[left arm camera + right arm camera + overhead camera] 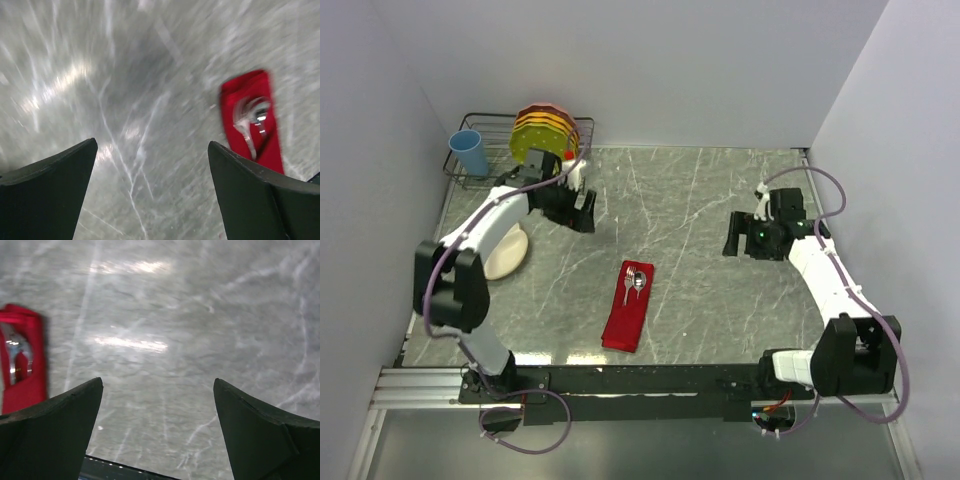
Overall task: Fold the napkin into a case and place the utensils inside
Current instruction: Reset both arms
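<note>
A robotics lab cell staged as a kitchen: bare white walls [650,70] box in a grey marbled counter [720,200], a cabled left arm [490,225] and right arm [825,275] are bolted to a metal rail [420,385] at its near edge, and a wire dish rack [470,172] with plates [542,130] stands far left.

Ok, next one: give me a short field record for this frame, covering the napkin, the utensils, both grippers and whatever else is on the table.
napkin: folded into a narrow red strip, flat, mid-table
utensils: fork and spoon, heads showing at the strip's far end; handles seem tucked into the fold
left gripper: open, empty, above bare table, apart from the napkin
right gripper: open, empty, above bare table, apart from the napkin
cream plate: on the table, partly under the left arm
wire rack: far left corner, holding stacked plates and a blue cup
task: looks done
</note>
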### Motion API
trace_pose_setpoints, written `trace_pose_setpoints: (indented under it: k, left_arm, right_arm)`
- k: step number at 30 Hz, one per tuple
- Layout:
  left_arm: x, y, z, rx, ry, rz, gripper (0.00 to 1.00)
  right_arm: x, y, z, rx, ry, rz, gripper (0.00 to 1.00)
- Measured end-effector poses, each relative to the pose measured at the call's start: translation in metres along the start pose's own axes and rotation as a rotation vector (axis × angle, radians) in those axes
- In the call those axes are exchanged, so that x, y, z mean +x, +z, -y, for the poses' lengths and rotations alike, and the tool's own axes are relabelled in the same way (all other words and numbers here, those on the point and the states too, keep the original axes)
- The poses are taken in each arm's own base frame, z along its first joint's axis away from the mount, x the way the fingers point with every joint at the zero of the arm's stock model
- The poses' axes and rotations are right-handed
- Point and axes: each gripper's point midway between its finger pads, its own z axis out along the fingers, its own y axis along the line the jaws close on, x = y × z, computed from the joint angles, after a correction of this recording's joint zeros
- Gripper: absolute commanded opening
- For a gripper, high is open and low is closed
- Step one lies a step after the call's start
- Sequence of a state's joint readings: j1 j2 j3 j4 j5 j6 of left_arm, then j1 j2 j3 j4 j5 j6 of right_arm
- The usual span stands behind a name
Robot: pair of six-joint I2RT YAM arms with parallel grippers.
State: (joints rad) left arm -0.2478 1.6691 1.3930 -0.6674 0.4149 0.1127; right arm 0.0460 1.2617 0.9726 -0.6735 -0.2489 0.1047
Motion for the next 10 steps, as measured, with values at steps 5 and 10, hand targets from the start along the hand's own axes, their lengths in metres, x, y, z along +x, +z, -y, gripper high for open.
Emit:
trace_pose_setpoints:
  k: [5,10]
  left_arm:
    - [0.035,0.020,-0.020,-0.078,-0.128,-0.128,1.00]
    - [0.017,0.015,-0.029,-0.141,-0.150,-0.078,0.99]
  right_arm:
    - [0.012,0.009,0.014,0.003,0.019,-0.047,1.00]
    - [0.004,0.007,0.013,-0.004,-0.035,-0.020,1.00]
